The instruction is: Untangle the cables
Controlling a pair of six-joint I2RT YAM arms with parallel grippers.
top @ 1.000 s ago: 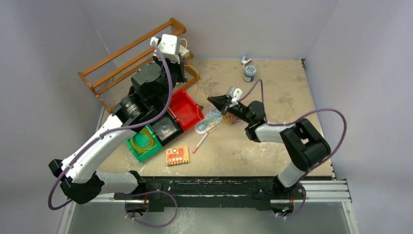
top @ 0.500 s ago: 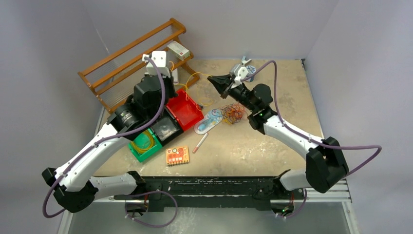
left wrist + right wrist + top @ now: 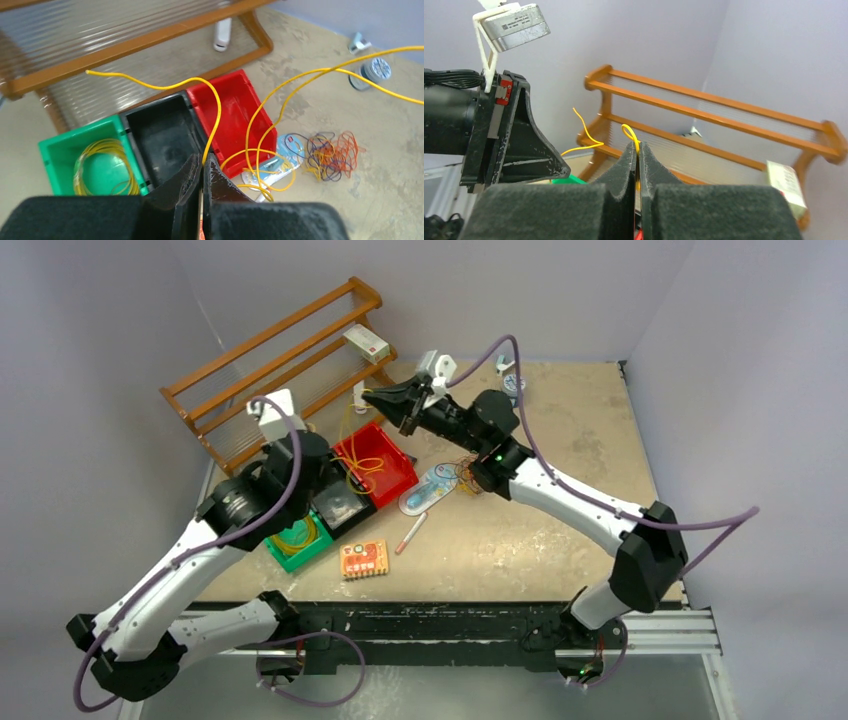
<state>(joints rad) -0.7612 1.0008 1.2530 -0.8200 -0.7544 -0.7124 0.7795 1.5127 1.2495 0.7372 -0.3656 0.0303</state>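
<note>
My left gripper and right gripper both pinch the yellow cable over the red bin. The other cables beside that bin need untangling.

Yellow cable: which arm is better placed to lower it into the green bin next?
Left, probably. The left end effector, shut on the yellow cable, hangs over the black bin beside the green bin; the right end effector, also pinching it, is off by the wooden rack.
</note>
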